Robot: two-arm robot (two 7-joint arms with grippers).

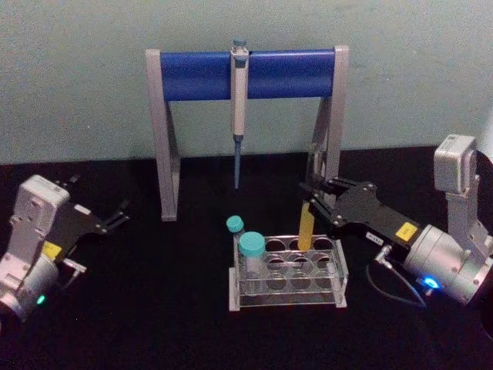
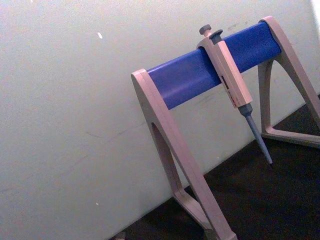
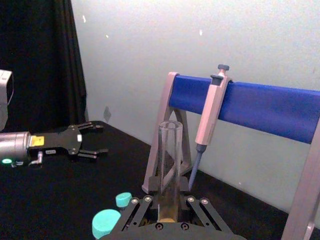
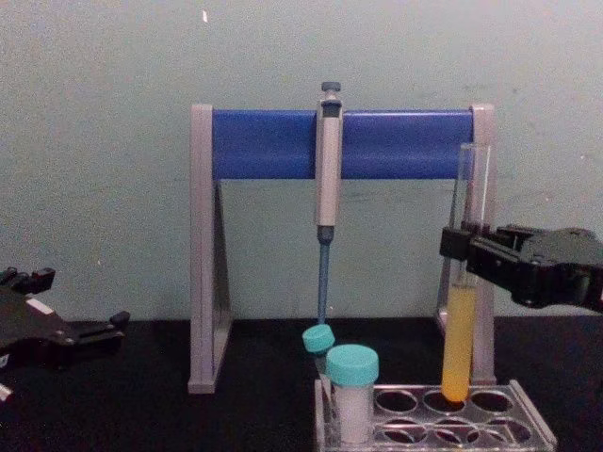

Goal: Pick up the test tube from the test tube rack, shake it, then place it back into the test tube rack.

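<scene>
Your right gripper [image 1: 312,202] is clamped on the long, slim, clear glass test tube [image 1: 306,228]. Its black fingers [image 4: 450,245] pinch the glass about halfway up, just above the yellow liquid in the lower part. The tube stands roughly upright, with its round bottom at the mouth of a far-row hole, second from the right, in the low translucent grey plastic test tube rack [image 1: 286,303]. You cannot tell from these views whether the tip has dipped into the hole. Two short teal-capped vials [image 1: 252,245] stand at the rack's left end, with one open hole between them and the tube. Just beyond the tube is the right leg of the tall grey-and-blue pipette stand [image 1: 246,75]. The tube's open top rises to about the level of the blue bar in the chest view. The grey-blue pipette [image 1: 239,92] hangs from the middle of the bar, to the tube's far left and well apart from it. The right arm comes in from the right over the black table [image 1: 154,324], with its forearm running left and slightly far and the gripper roughly level. Your left gripper [image 1: 119,216] sits low at the table's left side with its fingers spread and holding nothing. It points right and is well apart from the rack.
</scene>
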